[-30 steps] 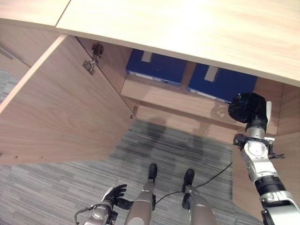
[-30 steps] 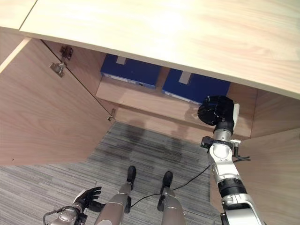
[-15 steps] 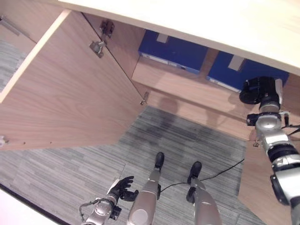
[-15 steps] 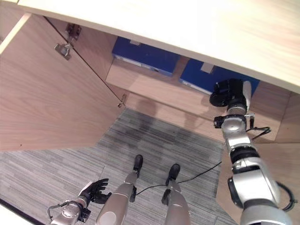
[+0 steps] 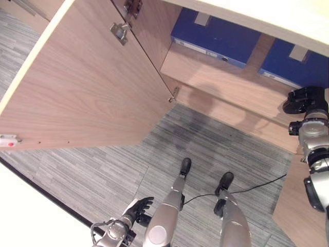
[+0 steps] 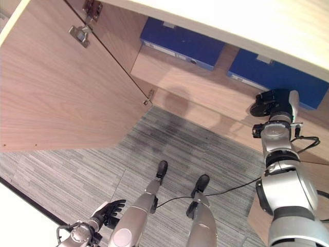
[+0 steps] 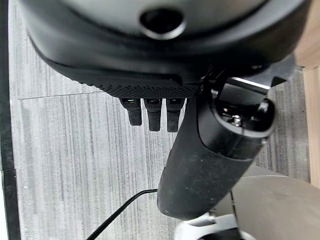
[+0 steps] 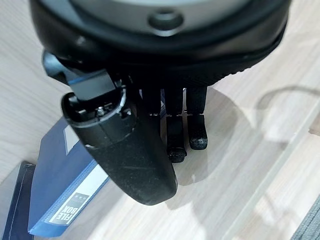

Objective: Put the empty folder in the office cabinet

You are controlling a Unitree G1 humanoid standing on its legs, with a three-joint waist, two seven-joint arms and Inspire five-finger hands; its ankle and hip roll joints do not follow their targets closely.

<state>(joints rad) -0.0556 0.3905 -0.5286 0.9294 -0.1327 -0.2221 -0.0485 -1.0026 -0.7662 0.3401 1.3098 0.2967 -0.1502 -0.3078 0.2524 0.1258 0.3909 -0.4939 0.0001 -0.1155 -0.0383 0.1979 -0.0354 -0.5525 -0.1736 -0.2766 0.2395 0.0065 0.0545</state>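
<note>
- Two blue folders lie flat on the cabinet shelf [image 6: 205, 90]: one [image 6: 182, 43] to the left, the other [image 6: 275, 77] to the right, close together.
- The right hand [image 6: 272, 103] hangs at the shelf's front edge, just in front of the right folder, fingers [image 8: 197, 125] curled closed, holding nothing.
- The left hand [image 5: 138, 208] hangs low over the grey carpet [image 5: 92, 175], fingers loosely spread, empty.
- The cabinet door [image 5: 87, 87] stands wide open on the left.
</note>
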